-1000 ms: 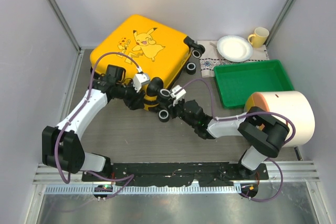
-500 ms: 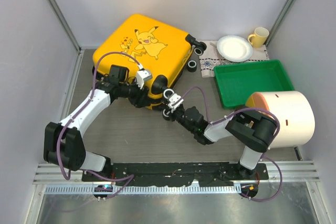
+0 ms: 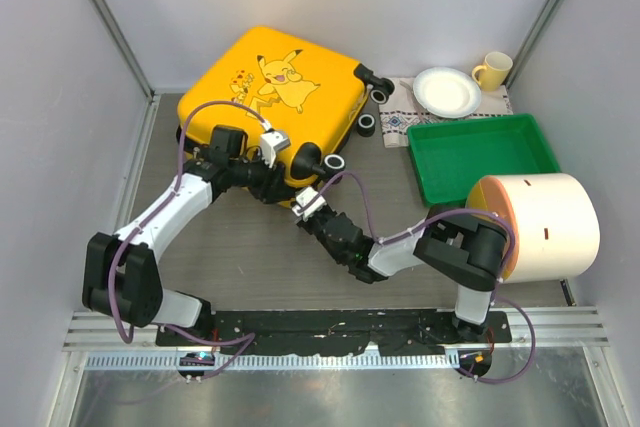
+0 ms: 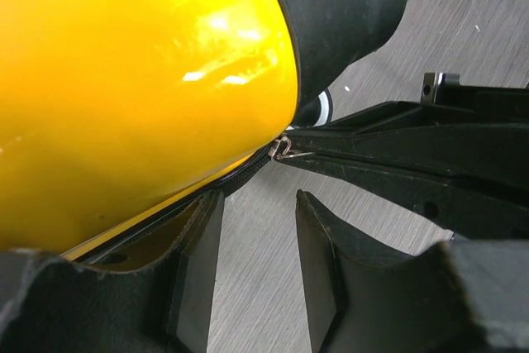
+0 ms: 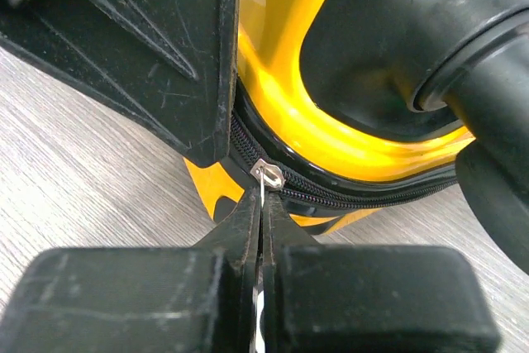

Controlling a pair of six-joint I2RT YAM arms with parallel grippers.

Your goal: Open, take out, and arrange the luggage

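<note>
Luggage (image 3: 270, 97), a yellow hard-shell suitcase, seems mid-unzipping: right jaws clamp its metal zipper pull (image 5: 268, 174), left jaws part-open, empty; next, drag the pull along the seam.

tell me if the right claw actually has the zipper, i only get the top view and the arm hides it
observer: yes, the right wrist view shows the right claw shut on the small metal zipper pull of the yellow hard-shell suitcase.
operator: zip closed beside it
observer: the stretch of black zipper trim showing beside the pull has meshed teeth; the rest is hidden.
operator: left claw holding anything
observer: no, its wrist view shows the left claw open, grey table between its fingers, beside the suitcase's edge.
</note>
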